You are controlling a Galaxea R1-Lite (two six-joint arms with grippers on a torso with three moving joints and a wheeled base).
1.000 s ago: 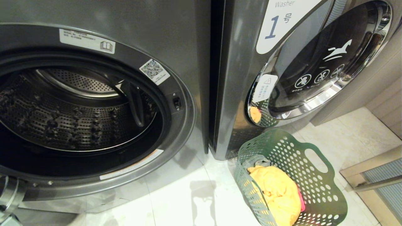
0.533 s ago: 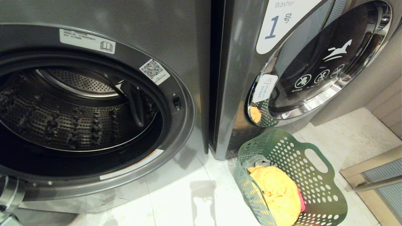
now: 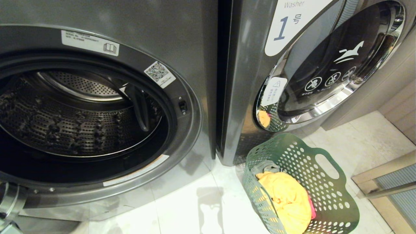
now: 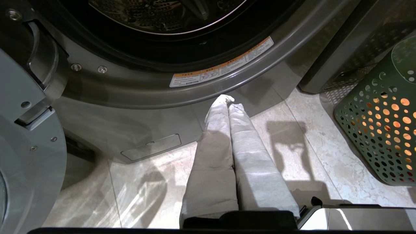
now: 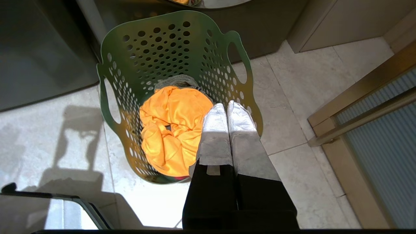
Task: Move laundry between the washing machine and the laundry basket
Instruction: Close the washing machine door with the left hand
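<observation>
The laundry (image 5: 174,130) is seen piled in the laundry basket (image 5: 182,42), an orange-yellow garment uppermost, a grey piece at its far edge and a sliver of red beside it. No clear long axis is shown by the crumpled heap. The basket is stood upright on the floor (image 3: 182,201), mouth upward, its handles at opposite sides, just beside the washer labelled "1" (image 3: 247,65). The washing machine (image 3: 97,123) stands open alongside, its drum apparently empty.

The right gripper (image 5: 226,109) is held above the basket's rim with fingers pressed together, nothing grasped. The left gripper (image 4: 227,100) is likewise closed and empty, near the open machine's lower front. For a good pick, the right fingers should be spread before being lowered into the heap's centre, so that a bunched fold is caught and not the basket wall.
</observation>
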